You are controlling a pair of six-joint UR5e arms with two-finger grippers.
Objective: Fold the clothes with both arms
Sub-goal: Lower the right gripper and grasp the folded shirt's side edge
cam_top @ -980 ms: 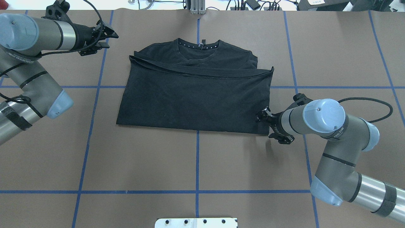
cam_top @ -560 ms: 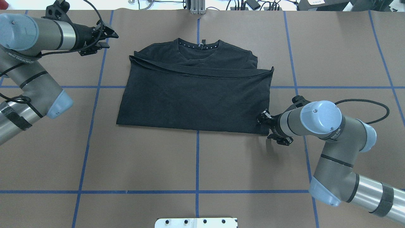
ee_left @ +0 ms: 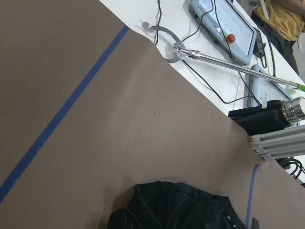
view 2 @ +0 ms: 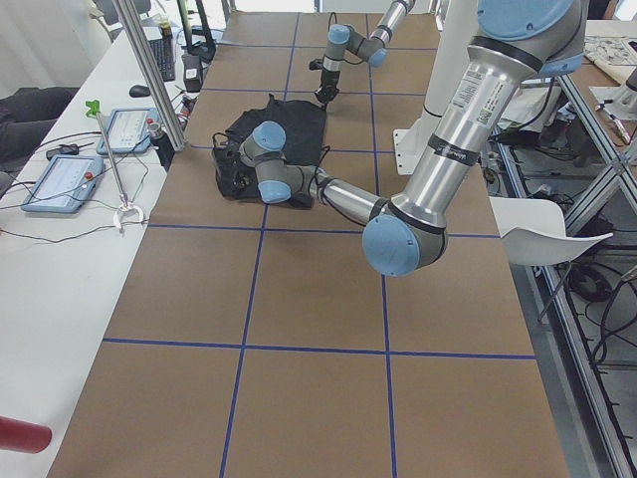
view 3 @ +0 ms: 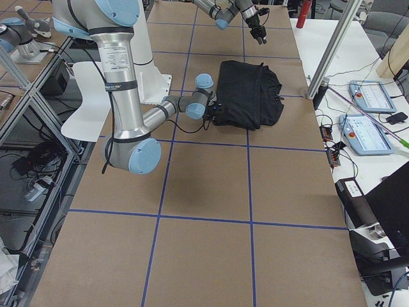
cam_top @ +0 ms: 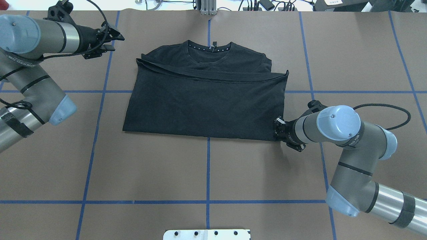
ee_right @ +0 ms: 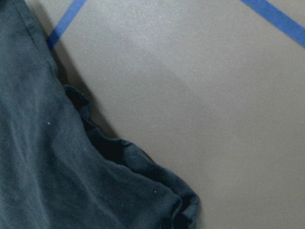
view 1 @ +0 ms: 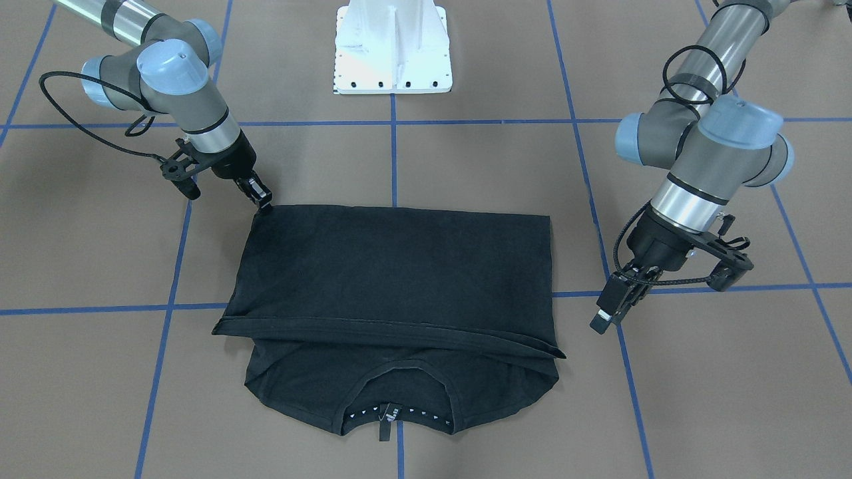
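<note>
The black T-shirt [cam_top: 206, 103] [view 1: 393, 266] lies flat mid-table, its lower half folded up over the chest, with the white-dotted collar [cam_top: 209, 48] at the far side. No logo shows. My right gripper [cam_top: 278, 126] [view 1: 261, 198] is down at the shirt's near right corner, touching the fabric. That corner [ee_right: 143, 191] looks bunched in the right wrist view, and I cannot tell whether the fingers have closed. My left gripper [cam_top: 116, 41] [view 1: 602, 319] hangs open and holds nothing, off the shirt's far left side beside the shoulder.
Blue tape lines [cam_top: 208, 173] grid the brown table. The white base plate [cam_top: 206, 234] [view 1: 393, 46] sits at the robot's edge. Tablets [ee_left: 224, 24], a metal reach tool [ee_left: 228, 62] and cables lie on the bench past the far edge. A black cable [cam_top: 383, 106] loops off the right arm.
The right arm has its gripper at the shirt's near right corner, and I cannot tell whether it has closed. The left arm and the shirt have barely moved.
</note>
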